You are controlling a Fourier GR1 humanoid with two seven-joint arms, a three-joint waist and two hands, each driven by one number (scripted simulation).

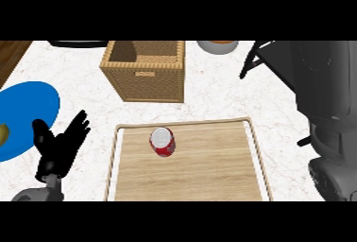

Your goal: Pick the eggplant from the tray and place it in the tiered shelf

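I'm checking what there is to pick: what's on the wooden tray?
Only a red can stands on the wooden tray, toward its far left. No eggplant shows there. The tray's near end is cut off, so unseen.

The counter [230,94] is white marble with faint veining, and its far left corner gives way to brown wood. A wooden tray [188,175] with a raised pale rim lies flat on it. Beyond the tray, just apart from its far edge, stands an open wicker basket [145,71]. To the left of the tray sits a blue plate [24,113], cut off by the view's edge. Far beyond the tray, right of the basket, a white bowl [217,46] shows partly.
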